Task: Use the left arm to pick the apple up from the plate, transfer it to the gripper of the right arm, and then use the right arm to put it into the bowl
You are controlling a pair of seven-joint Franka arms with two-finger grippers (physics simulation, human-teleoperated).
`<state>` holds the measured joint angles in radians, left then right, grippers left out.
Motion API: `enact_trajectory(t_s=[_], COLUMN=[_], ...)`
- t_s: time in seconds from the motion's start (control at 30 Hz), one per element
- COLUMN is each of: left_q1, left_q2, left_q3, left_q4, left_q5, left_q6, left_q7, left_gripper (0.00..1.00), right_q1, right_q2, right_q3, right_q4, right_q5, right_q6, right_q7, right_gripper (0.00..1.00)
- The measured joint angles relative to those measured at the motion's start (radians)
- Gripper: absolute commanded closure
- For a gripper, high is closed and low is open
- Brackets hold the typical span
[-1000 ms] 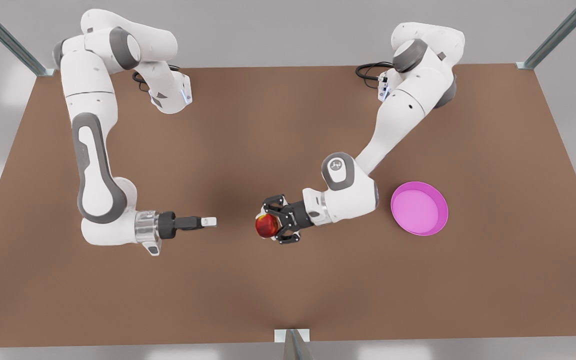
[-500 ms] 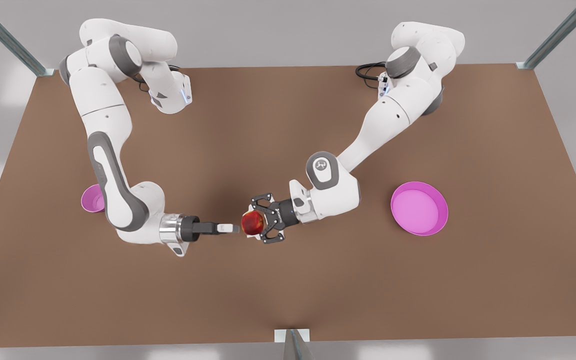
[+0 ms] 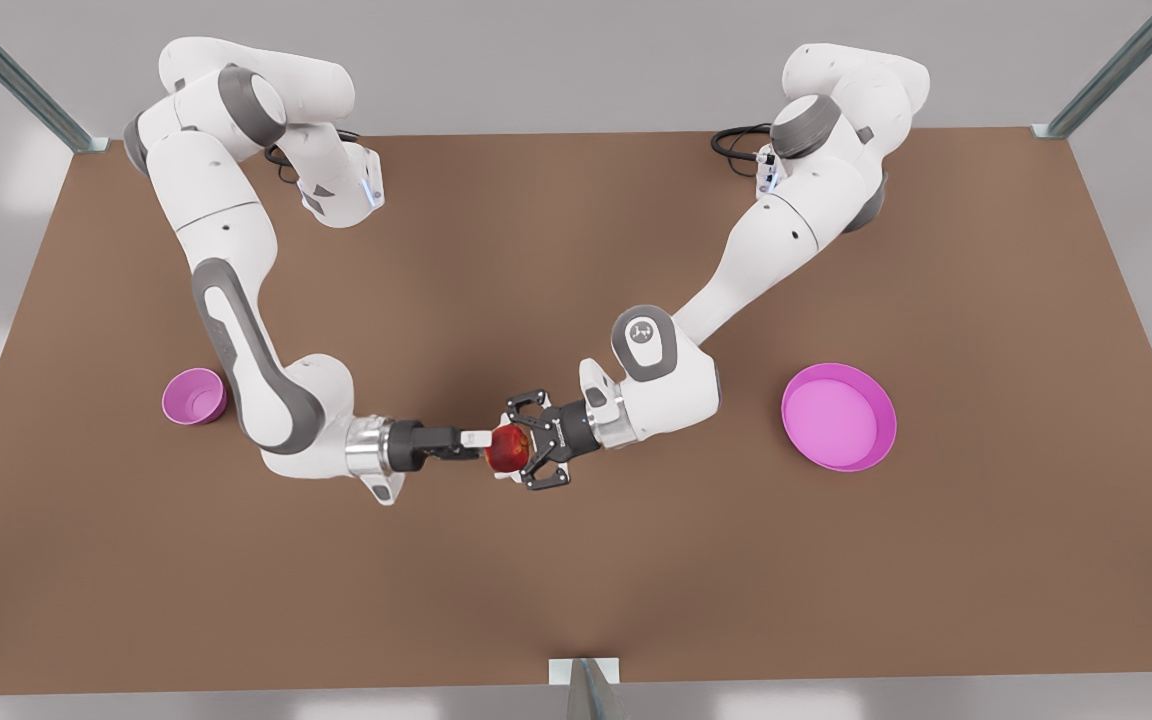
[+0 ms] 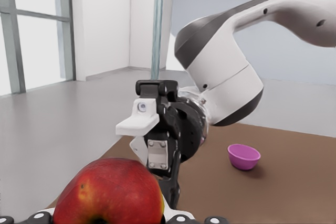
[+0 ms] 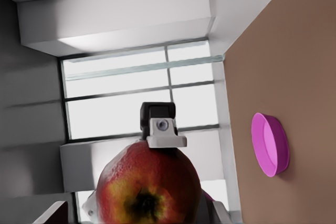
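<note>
Above the matte brown table (image 3: 576,250), left claw tool (image 3: 526,452) grips the glossy round apple (image 3: 506,449); right slim tool (image 3: 481,438) spread around it.

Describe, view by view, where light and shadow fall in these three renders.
Front view: soft, even light; a diffuse dark patch on the brown tabletop behind the meeting tools, no hard-edged shadows. Left wrist view: pale highlights on the small round red apple; the small deep pink bowl casts a faint shadow. Right wrist view: bright window panes backlight the apple, leaving its stem hollow dark.
</note>
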<state>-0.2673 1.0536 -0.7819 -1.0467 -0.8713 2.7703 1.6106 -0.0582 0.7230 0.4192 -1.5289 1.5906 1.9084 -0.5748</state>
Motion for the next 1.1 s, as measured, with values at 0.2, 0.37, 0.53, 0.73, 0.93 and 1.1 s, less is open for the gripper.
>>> enact_trajectory(t_s=[0.2, 0.37, 0.53, 0.73, 0.93, 1.1], left_q1=[-0.001, -0.014, -0.023, -0.029, -0.029, -0.028], left_q2=[0.000, 0.014, 0.022, 0.024, 0.024, 0.024], left_q3=[0.000, -0.002, -0.003, -0.003, -0.003, -0.003], left_q4=[0.000, 0.014, 0.021, 0.022, 0.022, 0.022], left_q5=[0.000, -0.001, -0.001, -0.001, -0.001, -0.001], left_q6=[0.001, 0.003, 0.008, 0.017, 0.021, 0.023], left_q7=[0.046, 0.074, 0.096, 0.115, 0.128, 0.137], left_gripper=[0.38, 0.38, 0.38, 0.38, 0.38, 0.38], right_q1=[-0.002, 0.001, 0.022, 0.029, 0.024, 0.026], right_q2=[0.061, 0.074, 0.077, 0.064, 0.036, 0.036], right_q3=[-0.011, -0.004, 0.000, 0.019, 0.039, 0.040], right_q4=[0.059, 0.064, 0.071, 0.048, 0.019, 0.017], right_q5=[-0.021, -0.027, -0.025, -0.026, -0.028, -0.023], right_q6=[0.000, -0.008, -0.010, -0.010, 0.000, 0.010], right_q7=[-0.026, -0.044, -0.058, -0.072, -0.083, -0.094], right_gripper=[0.00, 0.00, 0.00, 0.00, 0.28, 0.49])
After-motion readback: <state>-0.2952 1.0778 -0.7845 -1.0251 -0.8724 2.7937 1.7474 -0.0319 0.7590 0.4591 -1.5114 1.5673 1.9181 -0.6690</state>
